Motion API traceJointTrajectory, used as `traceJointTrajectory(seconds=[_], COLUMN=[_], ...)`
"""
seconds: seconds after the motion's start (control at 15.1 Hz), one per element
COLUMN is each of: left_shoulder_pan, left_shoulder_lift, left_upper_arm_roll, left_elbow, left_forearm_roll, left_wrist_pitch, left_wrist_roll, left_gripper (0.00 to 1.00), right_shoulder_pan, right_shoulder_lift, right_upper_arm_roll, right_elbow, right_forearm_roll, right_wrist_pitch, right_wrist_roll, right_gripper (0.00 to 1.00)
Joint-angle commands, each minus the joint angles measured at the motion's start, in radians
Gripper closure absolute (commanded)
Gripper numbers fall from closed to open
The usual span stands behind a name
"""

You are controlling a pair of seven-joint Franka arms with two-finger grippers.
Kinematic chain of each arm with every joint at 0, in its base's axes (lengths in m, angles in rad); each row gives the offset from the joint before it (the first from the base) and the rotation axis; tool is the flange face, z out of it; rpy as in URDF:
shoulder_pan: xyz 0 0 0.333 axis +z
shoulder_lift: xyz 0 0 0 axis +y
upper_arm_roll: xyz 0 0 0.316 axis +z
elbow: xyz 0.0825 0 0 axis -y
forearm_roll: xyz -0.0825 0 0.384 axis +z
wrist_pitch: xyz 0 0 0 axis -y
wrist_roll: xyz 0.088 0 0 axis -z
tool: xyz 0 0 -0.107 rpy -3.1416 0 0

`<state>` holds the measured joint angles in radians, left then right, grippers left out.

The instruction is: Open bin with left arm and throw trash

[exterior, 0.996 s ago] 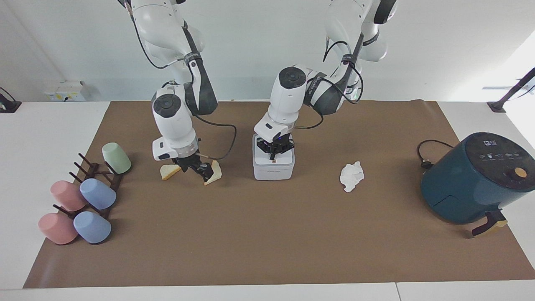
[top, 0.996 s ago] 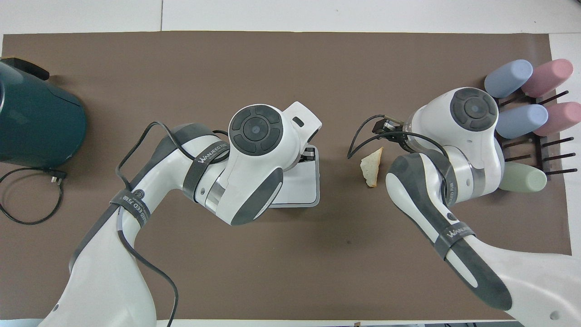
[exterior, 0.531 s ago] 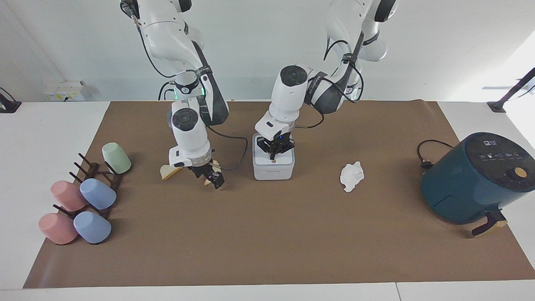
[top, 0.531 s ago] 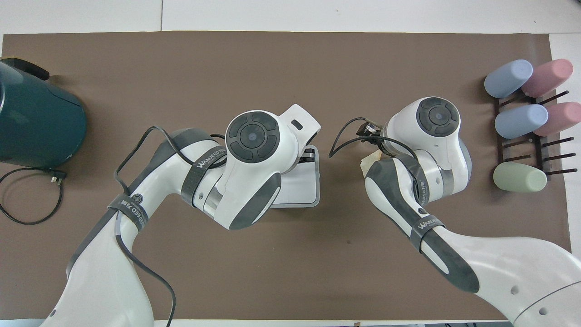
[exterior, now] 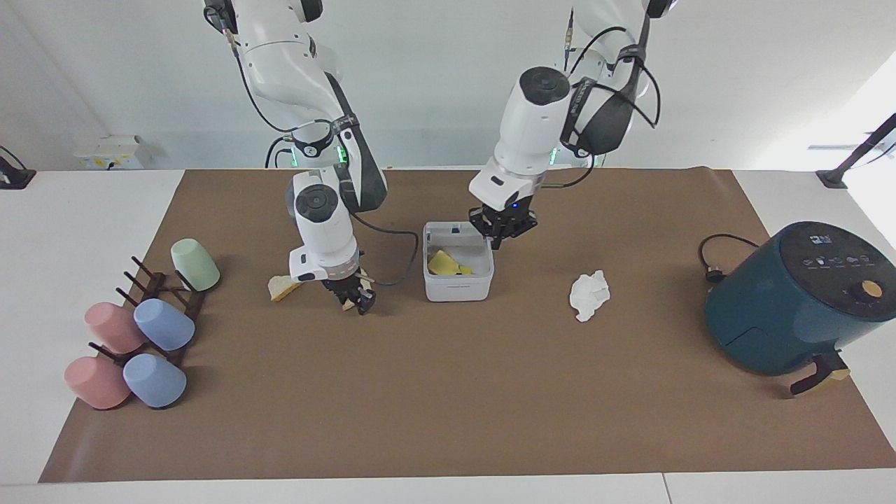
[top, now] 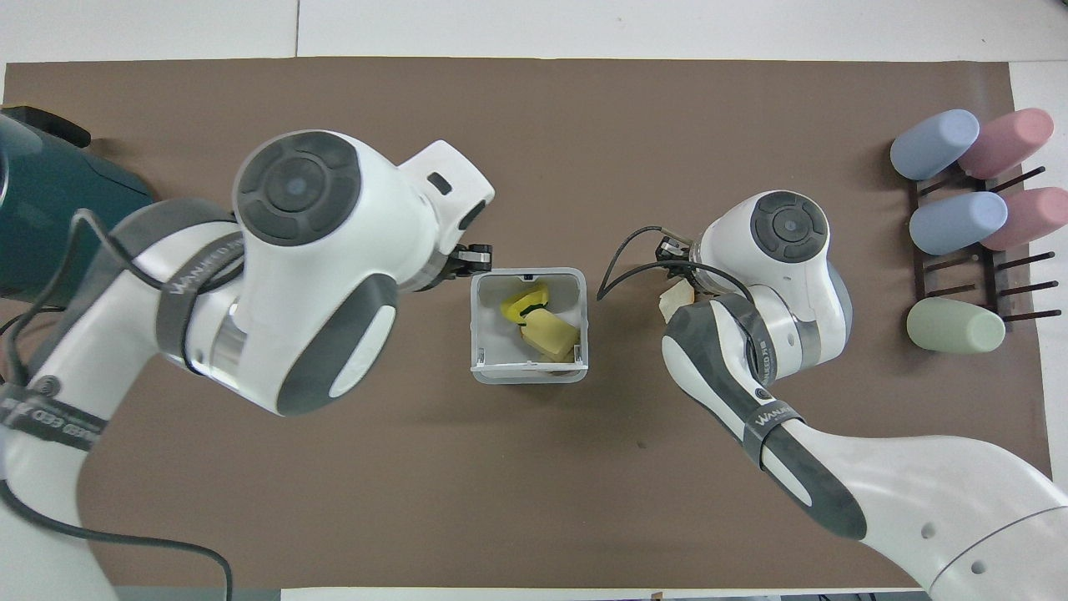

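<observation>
a brown mat (exterior: pixel 448 392) covers the table, with a dark teal air fryer (exterior: pixel 794 297) at the left arm's end and a rack of 5 pastel cups (exterior: pixel 140 329) at the right arm's end.

the left arm (exterior: pixel 539 119) has risen since 0.5 s ago. then its gripper pressed down on the closed bin; now the left gripper (exterior: pixel 502 234) hangs in the air just over the bin's edge toward the left arm's end, touching nothing, and its jaws are closed.

the right arm (exterior: pixel 322 217) has moved down and sideways. the right gripper (exterior: pixel 352 297) sits low at the mat beside the bin, toward the right arm's end, its jaws closing on 1 bread piece (exterior: pixel 348 302), mostly hidden by the fingers.

the bin (exterior: pixel 458 283), a small white box, stands mid-mat between the 2 grippers. the bin (exterior: pixel 455 228), shut 0.5 s ago, now stands open, and yellow scraps (top: pixel 541 321) show inside.

the paper wad (exterior: pixel 589 295) lies unmoved on the mat between the bin and the air fryer, well apart from both.

the 2nd bread piece (exterior: pixel 282 286) lies flat where it lay before, between the right gripper and the cup rack.
</observation>
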<state>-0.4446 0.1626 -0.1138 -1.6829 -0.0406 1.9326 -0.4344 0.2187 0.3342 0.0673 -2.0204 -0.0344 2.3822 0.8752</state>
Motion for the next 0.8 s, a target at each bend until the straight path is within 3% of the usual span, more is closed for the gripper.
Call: traceJointTrajectory(seconds=[0.0, 0.07, 0.13, 0.27, 0.46, 0.73], left_shoulder_pan=[0.134, 0.183, 0.231, 0.268, 0.276, 0.28], left_shoulder_lift=[-0.035, -0.049, -0.06, -0.06, -0.04, 0.009], left_upper_arm_roll=[0.0, 0.0, 0.0, 0.003, 0.005, 0.008], left_elbow=[-0.072, -0.108, -0.148, -0.228, -0.354, -0.426], left_forearm_roll=[-0.012, -0.012, -0.012, -0.01, 0.001, 0.04], left_wrist_pitch=[-0.017, -0.004, 0.011, 0.104, 0.276, 0.385], left_wrist_roll=[0.245, 0.35, 0.446, 0.546, 0.591, 0.649], left_gripper=[0.58, 0.12, 0.0, 0.0, 0.0, 0.0], right_shoulder_pan=[-0.002, -0.005, -0.016, -0.019, -0.002, 0.065], right_shoulder_lift=[-0.02, -0.038, -0.064, -0.119, -0.121, -0.112], right_upper_arm_roll=[0.003, 0.003, 0.003, 0.002, 0.003, 0.003], right_elbow=[-0.023, -0.017, -0.011, 0.043, 0.231, 0.298], right_forearm_roll=[-0.024, -0.024, -0.022, -0.013, 0.034, 0.131], right_wrist_pitch=[0.023, 0.014, 0.002, -0.107, -0.331, -0.292], right_wrist_roll=[0.022, 0.018, 0.015, 0.004, 0.017, 0.181], right_gripper=[1.0, 1.0, 1.0, 1.0, 1.0, 1.0])
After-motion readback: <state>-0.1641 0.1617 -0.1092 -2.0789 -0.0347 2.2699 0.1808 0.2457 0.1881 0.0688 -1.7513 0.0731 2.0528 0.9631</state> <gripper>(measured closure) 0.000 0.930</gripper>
